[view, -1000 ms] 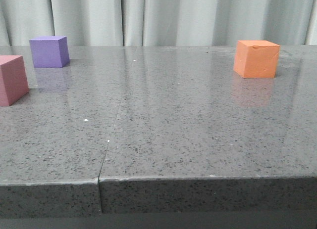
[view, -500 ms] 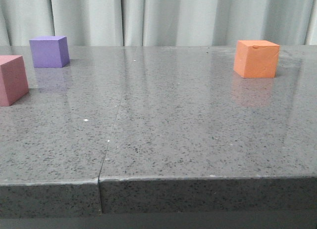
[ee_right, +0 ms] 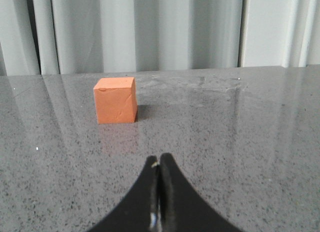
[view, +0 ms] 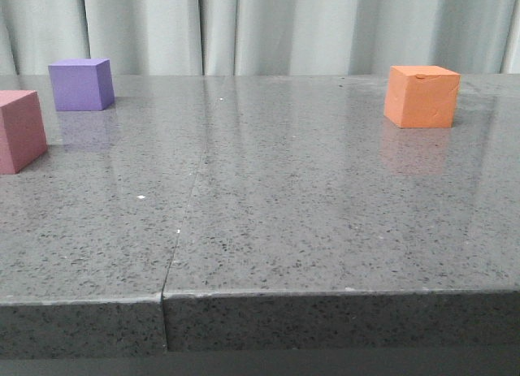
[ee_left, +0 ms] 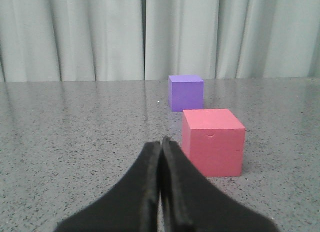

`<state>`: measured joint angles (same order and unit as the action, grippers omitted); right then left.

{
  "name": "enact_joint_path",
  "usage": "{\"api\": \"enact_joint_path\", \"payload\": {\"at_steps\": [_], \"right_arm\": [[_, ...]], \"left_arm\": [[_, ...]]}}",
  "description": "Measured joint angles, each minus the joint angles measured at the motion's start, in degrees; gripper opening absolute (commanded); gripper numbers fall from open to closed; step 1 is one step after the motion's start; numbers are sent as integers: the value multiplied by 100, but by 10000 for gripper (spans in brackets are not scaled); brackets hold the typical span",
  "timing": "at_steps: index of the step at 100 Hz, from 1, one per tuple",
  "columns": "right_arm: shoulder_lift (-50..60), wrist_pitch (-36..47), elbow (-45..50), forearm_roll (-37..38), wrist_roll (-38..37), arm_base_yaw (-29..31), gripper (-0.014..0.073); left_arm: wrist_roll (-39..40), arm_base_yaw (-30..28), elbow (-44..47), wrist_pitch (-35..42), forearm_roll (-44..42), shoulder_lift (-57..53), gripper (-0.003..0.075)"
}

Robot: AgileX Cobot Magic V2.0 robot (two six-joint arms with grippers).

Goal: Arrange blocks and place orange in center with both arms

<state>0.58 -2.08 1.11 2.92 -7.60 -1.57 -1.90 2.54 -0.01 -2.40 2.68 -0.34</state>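
Both grippers — left gripper (ee_left: 161,144) and right gripper (ee_right: 159,162) — have their fingers pressed together, holding nothing, low over the grey table (view: 268,222). Orange cube (view: 422,96) sits far right, well apart from the purple cube (view: 80,84) at far left; the pink cube (view: 20,131) rests just nearer than the purple one.

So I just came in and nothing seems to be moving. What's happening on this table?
Nothing is being handled yet. Three foam blocks sit apart on the grey table: the orange block at the far right, the purple block at the far left, the pink block just in front of it. The left hand is shut and empty, close to the pink block; the right hand is shut, facing the orange one.
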Motion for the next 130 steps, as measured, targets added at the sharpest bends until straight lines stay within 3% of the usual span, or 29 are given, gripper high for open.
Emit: {"api": "enact_joint_path", "payload": {"at_steps": [55, 96, 106, 113, 120, 130], "right_arm": [[-1923, -1139, -2262, 0, 0, 0, -69], [-4097, -2732, -4197, -202, 0, 0, -59], [-4599, -3015, -4610, -292, 0, -40, 19], [-4950, -3113, -4844, -352, 0, -96, 119], [-5281, -3159, -5034, -390, 9, -131, 255], [-5683, -3171, -5268, -428, 10, -197, 522]], "left_arm": [[0, 0, 0, 0, 0, 0, -20], [0, 0, 0, 0, 0, 0, -20], [0, 0, 0, 0, 0, 0, -20], [0, 0, 0, 0, 0, 0, -20], [0, 0, 0, 0, 0, 0, -20], [0, 0, 0, 0, 0, 0, -20]]}}
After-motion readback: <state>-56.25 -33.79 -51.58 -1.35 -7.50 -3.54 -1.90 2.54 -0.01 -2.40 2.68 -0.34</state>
